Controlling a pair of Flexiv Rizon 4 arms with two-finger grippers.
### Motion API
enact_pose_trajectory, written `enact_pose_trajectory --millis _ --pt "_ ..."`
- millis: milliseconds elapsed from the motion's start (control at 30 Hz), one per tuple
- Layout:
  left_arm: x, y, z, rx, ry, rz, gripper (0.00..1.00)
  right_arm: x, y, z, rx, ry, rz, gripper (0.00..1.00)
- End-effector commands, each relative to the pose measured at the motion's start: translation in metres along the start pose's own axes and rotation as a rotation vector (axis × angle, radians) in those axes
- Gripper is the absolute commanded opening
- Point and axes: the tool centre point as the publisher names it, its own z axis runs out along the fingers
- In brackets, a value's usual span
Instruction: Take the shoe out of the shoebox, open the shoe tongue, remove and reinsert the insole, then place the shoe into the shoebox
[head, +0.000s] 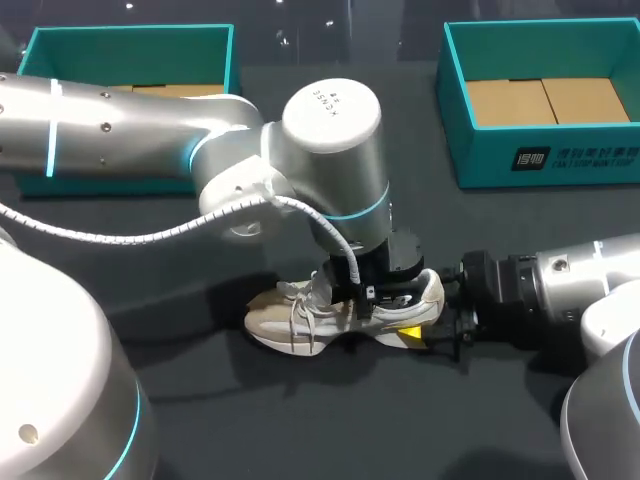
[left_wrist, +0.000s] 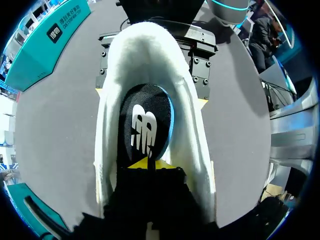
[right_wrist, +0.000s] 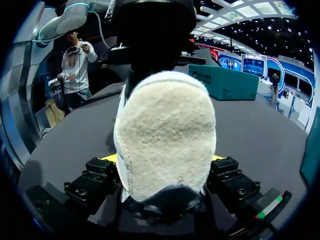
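Observation:
A cream sneaker (head: 300, 320) lies on its sole on the dark table, toe to the left. My left gripper (head: 365, 295) comes down from above into the shoe's opening. In the left wrist view its yellow tips (left_wrist: 148, 162) are pinched together on the near edge of the black insole (left_wrist: 145, 115) inside the sneaker (left_wrist: 195, 145). My right gripper (head: 425, 325) comes in low from the right, one finger on each side of the heel. The fuzzy heel (right_wrist: 165, 125) fills the right gripper (right_wrist: 162, 159), with both fingers against its sides.
Two teal shoeboxes with cardboard floors stand at the back, one at the left (head: 130, 32) and one at the right (head: 480, 165). My left arm's large elbow joint (head: 335, 130) hangs over the table's middle, above the shoe.

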Motion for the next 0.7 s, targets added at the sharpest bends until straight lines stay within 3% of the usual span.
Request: enact_pose_trajectory --millis 33,467,700 --pt "0.003 0.027 -0.018 0.090 0.009 0.011 0.00 0.000 -0.003 0.002 0.006 -0.001 0.001 0.00" --pt "0.011 0.037 -0.031 0.150 0.045 0.003 0.00 0.000 -0.003 0.002 0.006 -0.001 0.001 0.00" --pt "0.012 0.026 -0.041 0.189 0.056 0.008 0.00 0.000 -0.003 0.002 0.006 -0.001 0.001 0.00"
